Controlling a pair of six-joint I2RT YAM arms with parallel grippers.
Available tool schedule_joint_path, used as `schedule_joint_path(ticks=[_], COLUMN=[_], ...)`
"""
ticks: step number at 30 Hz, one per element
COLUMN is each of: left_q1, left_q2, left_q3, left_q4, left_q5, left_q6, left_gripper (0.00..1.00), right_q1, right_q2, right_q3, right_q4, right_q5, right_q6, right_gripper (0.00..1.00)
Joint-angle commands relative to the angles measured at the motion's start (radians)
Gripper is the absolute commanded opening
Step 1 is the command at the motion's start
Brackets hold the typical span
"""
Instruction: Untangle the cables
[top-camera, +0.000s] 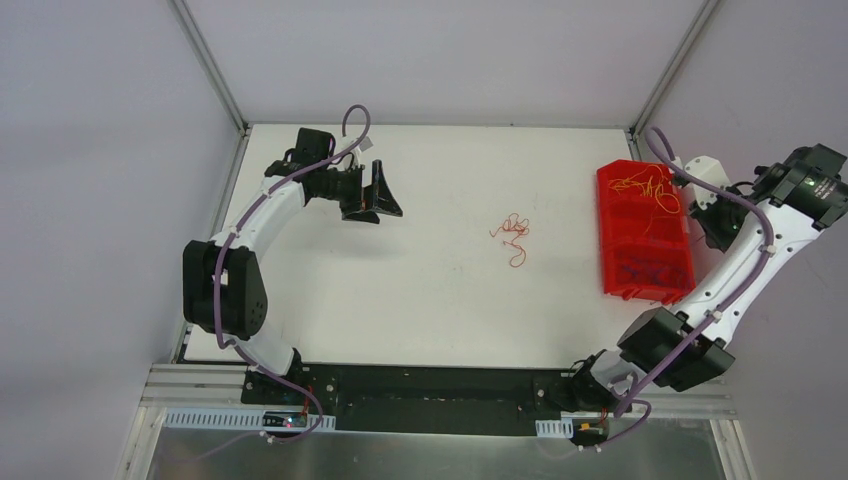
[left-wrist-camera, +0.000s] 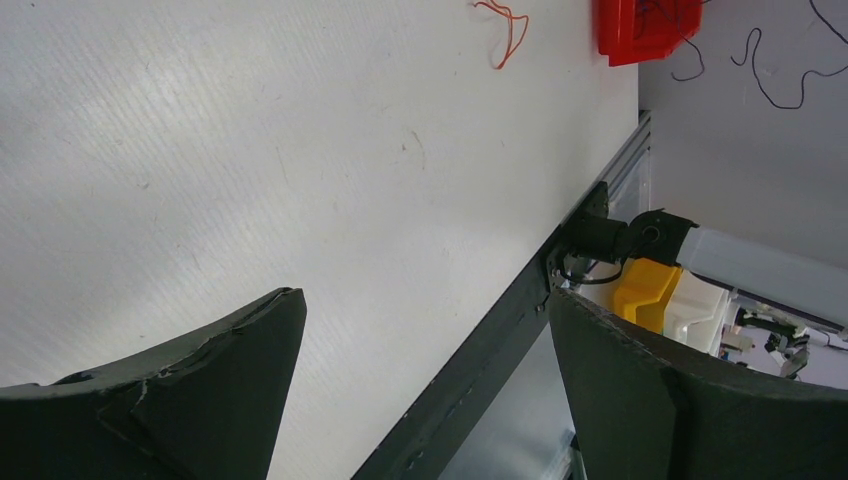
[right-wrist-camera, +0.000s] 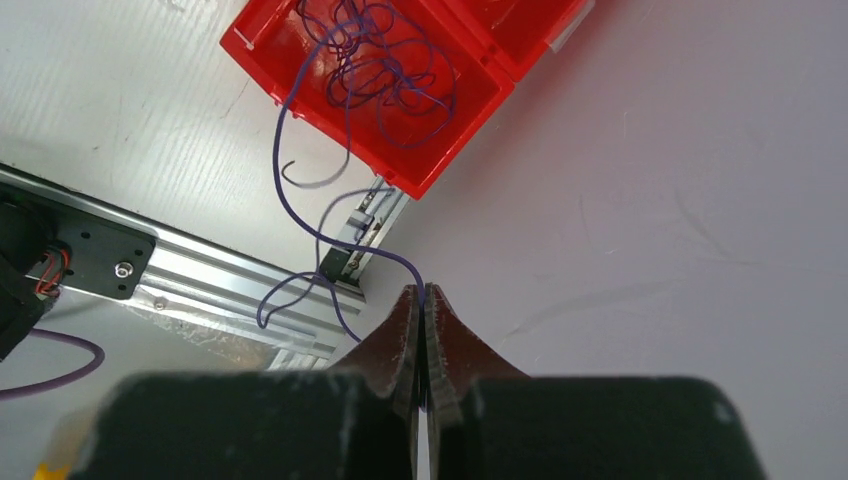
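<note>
A purple cable is pinched between the tightly closed fingers of the right gripper and stretched from the red bin, apparently to be freed from its tangle; the left gripper is held wide open and empty, with a red-orange cable seen mid-table

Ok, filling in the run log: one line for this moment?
left pincer open, empty | right pincer shut on purple cable trailing from red bin | orange-red cable on table
</note>
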Motion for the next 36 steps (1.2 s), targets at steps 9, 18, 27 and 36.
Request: schedule_joint_path(ticks=[9,18,27,36], left_q1=[0.007,0.007,0.008,0.011], left_q2=[0.032,0.05,0.037,0.019], left_q3=[0.016,0.03,0.029,0.016], left_q4=[0.011,0.011,0.011,0.005], left_q5=[0.03,0.03,0.023,0.016], left_q6=[0.017,0.02,0.033,0.049], left_gripper=[0.95,0.95,0.95,0.95], right_q1=[-0.003,0.089,0.206,0.181], right_q2=[0.081,0.156,0.207,0.229], right_q3=[-0.058,-0.048,-0.106,-0.256], right_q4=[-0.014,0.042,0.143,0.265], right_q5=[0.005,0.026,0.041,0.039], right_q6=[-0.22,-0.2,-0.191,-0.231], right_gripper=[0.0,0.0,0.0,0.06])
